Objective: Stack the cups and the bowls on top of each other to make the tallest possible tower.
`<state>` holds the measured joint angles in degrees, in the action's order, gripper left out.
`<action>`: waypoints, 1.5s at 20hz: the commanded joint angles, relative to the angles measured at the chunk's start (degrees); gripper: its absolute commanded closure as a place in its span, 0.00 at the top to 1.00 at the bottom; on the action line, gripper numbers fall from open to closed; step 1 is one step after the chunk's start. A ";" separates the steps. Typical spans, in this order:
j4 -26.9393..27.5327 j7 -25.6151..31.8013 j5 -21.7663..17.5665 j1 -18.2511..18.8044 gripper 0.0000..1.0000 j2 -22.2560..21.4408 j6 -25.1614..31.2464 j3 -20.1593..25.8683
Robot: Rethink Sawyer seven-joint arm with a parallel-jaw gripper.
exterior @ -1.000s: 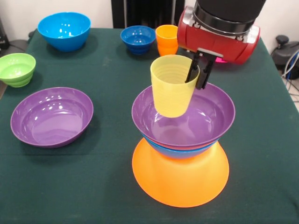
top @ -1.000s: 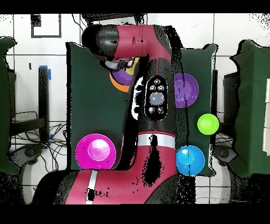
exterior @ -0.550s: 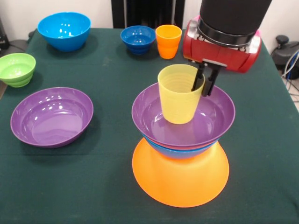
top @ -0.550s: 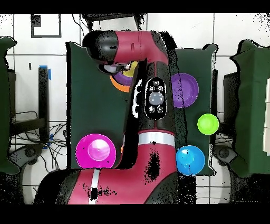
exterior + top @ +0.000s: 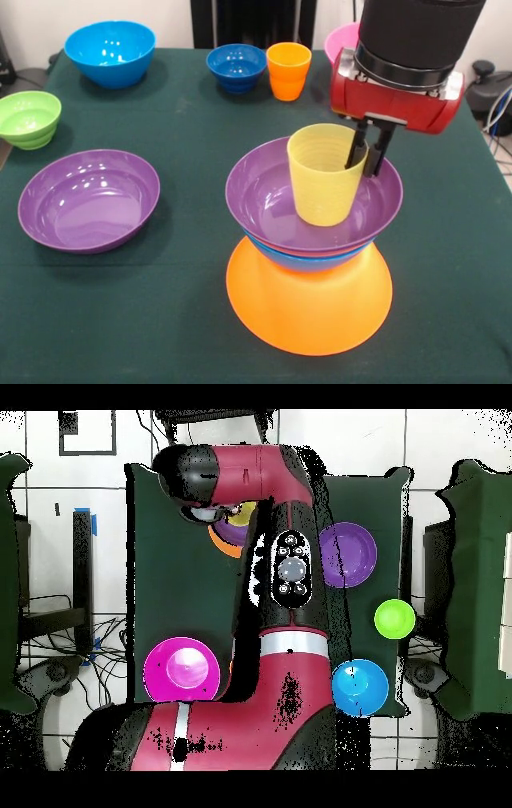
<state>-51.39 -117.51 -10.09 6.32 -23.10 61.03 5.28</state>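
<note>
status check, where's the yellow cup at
Pincer shut on yellow cup rim. Cup upright, low inside purple bowl atop tower. Nothing in the way; orange cup waits far back.

red wrist housing [image 5: 396,100], black cylinder above, thin black claw [image 5: 368,152].

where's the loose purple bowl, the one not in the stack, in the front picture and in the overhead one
Front view: the loose purple bowl sits left of centre on the green cloth.
Overhead view: it lies right of the arm, upper middle.
Shared landmark: the small green bowl close beside it in both.
</note>
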 commanded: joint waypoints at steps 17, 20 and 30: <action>-5.40 13.53 -5.85 1.14 0.00 -0.24 -3.92 4.40; -5.65 13.56 -6.08 1.34 0.00 -0.23 -4.44 4.77; -6.98 11.68 -4.71 1.46 1.00 -0.51 -3.26 5.30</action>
<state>-52.23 -117.51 -12.11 6.81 -23.22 59.67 5.91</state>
